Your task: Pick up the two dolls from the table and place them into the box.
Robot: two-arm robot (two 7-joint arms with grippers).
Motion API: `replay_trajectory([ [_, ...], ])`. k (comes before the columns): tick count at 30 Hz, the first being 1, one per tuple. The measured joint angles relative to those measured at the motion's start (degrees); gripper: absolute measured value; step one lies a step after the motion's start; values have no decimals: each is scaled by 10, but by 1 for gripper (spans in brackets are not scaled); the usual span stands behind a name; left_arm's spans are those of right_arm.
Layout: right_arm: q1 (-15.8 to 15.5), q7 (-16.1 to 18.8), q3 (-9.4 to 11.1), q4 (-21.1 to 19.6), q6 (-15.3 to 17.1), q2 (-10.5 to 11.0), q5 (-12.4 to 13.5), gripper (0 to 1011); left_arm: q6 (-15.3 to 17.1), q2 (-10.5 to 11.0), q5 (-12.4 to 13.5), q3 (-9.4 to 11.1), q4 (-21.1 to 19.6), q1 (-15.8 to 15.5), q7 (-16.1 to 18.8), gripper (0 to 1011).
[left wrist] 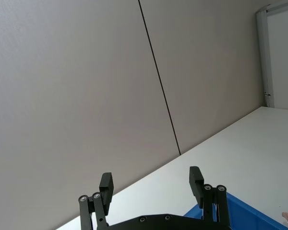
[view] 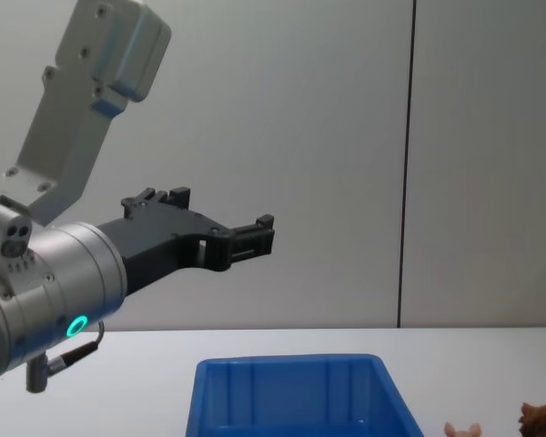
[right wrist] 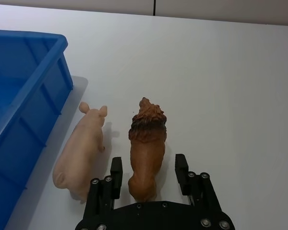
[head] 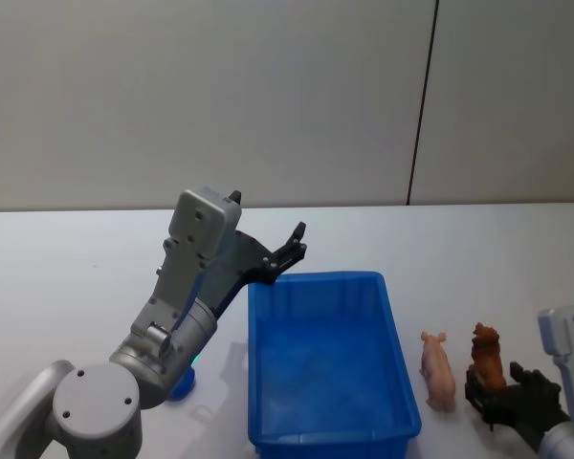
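While its left end effector hangs raised above the far left part of the bright blue plastic bin, fingers spread apart and holding nothing, the Alpha Bot 2 has its right end effector low at the near right of the white table. Its fingers are apart on either side of the lion doll's hindquarters, not clamped on it. Reddish-brown with a shaggy mane, the lion faces the far edge. Between it and the bin, just left of the lion, the pale peach-pink pig doll with two pointed ears faces the same way.
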Motion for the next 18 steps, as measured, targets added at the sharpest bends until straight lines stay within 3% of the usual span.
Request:
replay_trajectory([
  [10, 2, 2, 2, 13, -10, -4, 0, 368, 0, 0, 0, 0, 0, 0, 0, 1001],
  [18, -2, -2, 3, 7, -21, -5, -1, 319, 0, 0, 0, 0, 0, 0, 0, 1001],
])
